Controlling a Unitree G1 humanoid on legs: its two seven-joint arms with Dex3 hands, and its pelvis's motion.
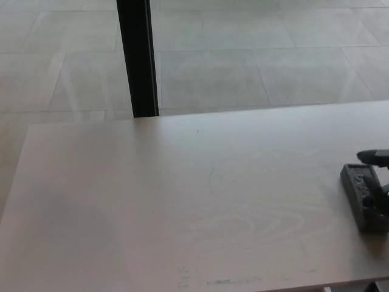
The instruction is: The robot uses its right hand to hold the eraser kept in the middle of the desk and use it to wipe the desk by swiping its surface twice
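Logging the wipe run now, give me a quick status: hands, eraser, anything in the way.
Right hand at the desk's right edge, letting go of the eraser. Left hand not in view. Eraser flat on desk. Nothing in its path.
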